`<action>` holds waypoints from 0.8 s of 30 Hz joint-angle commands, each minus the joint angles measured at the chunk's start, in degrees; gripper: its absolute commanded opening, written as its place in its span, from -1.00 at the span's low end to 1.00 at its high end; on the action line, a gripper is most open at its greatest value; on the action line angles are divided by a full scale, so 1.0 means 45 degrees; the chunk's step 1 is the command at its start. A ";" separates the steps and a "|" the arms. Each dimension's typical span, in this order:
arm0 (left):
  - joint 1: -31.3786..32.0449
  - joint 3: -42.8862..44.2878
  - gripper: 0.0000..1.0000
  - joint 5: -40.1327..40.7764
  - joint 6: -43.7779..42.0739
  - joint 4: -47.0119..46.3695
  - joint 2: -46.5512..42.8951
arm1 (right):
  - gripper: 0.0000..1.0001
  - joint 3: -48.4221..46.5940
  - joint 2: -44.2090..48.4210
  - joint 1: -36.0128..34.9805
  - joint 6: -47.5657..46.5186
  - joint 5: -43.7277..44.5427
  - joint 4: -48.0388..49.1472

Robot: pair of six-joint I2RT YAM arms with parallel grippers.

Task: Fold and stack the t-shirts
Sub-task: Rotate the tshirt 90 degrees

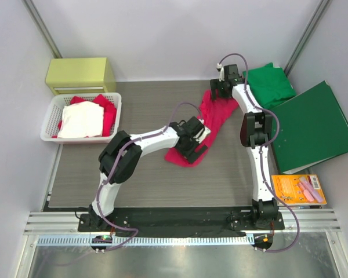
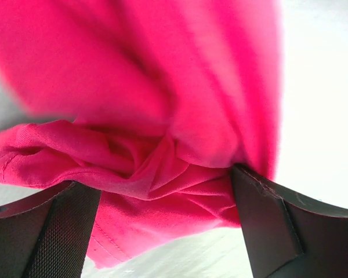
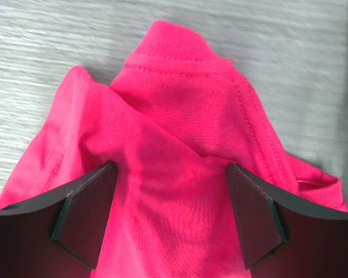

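1. From the top view, the pinkish-red t-shirt (image 1: 211, 124) lies crumpled in a slanted strip in the middle of the worktop (image 1: 145, 179). The left fingers (image 1: 191, 152) are at its near end and the right fingers (image 1: 219, 90) at its far end. The green t-shirt (image 1: 271, 84) lies folded at the far right corner, just beside the dark-green folder (image 1: 316, 130). A pale t-shirt (image 1: 81, 120) lies in the basket (image 1: 84, 139) on the left, on top of more red cloth. We judge that this shirt is being spread out for folding, with no fold made in it and a stack already begun. An orange packet (image 1: 298, 188) carries print too small for us to read.

2. From the left wrist view, the left fingers (image 2: 52, 231) stand wide apart with a thick bunch of the pinkish-red t-shirt (image 2: 162, 116) between them. The cloth touches the inner pads, but we see no pinch. No label or writing shows.

3. From the right wrist view, the right fingers (image 3: 84, 220) are also spread wide and straddle a stitched hem of the pinkish-red t-shirt (image 3: 180, 127) that lies on the worktop (image 3: 58, 40). No neck label is visible here. We think the next move calls for both pairs to close on their ends and draw apart until the cloth lies flat.
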State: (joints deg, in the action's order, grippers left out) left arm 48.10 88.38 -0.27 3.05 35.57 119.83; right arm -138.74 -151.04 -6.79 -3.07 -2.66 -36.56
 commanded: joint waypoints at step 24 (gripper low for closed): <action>0.3492 0.0204 0.83 -0.2987 0.1139 0.1314 0.0890 | 0.57 -0.1395 -0.0947 -0.3355 -0.2345 -0.0386 -0.1818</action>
State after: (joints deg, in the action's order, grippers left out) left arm 62.54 91.31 -7.77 6.04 36.05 121.19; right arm -143.57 -153.38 -19.11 -12.32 -2.92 -39.42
